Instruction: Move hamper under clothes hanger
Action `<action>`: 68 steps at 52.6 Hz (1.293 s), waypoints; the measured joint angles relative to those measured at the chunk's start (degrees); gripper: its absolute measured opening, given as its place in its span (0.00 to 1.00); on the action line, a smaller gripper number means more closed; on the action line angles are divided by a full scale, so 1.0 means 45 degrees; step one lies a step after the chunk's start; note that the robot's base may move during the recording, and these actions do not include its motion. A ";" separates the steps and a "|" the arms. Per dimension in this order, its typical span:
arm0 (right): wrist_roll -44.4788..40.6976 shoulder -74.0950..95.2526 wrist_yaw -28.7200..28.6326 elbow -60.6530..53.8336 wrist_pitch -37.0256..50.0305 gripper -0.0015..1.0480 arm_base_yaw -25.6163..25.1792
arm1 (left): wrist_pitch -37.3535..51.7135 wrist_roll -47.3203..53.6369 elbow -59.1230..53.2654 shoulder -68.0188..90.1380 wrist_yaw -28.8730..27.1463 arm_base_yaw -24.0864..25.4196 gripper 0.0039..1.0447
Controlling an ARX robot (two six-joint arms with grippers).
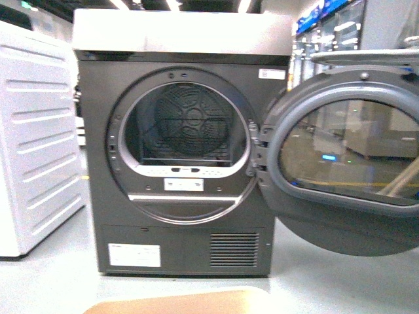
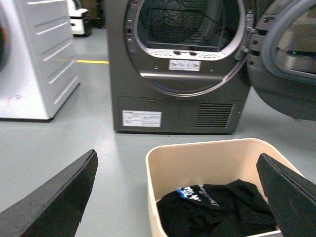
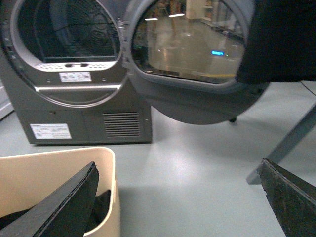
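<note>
Left wrist: left hand [image 2: 177, 155] spread, empty | right hand [image 3: 177, 163] likewise | hamper [image 2: 207, 147] near dryer [image 2: 148, 106]

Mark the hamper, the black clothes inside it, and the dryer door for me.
hamper [image 2: 207, 165], left wrist view, on its far inner wall.
black clothes [image 2: 217, 207], left wrist view, middle of the pile.
dryer door [image 1: 347, 147], front view, on its glass window.

Matte black tool fingers [image 2: 59, 197], flat wedges, tapered tips
</note>
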 joint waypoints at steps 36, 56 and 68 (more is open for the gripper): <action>0.1647 0.2273 0.0753 0.0748 -0.1307 0.92 -0.0364 | -0.0724 -0.2166 0.1166 0.3847 0.0636 0.1297 0.94; 0.2399 1.6893 -0.1180 0.5323 0.7130 0.92 0.0219 | 0.6227 -0.2647 0.6921 1.8476 0.0971 0.0865 0.94; 0.2059 2.2377 -0.1355 0.9593 0.5542 0.92 0.0520 | 0.5178 -0.1739 1.0103 2.3450 0.0466 0.0219 0.94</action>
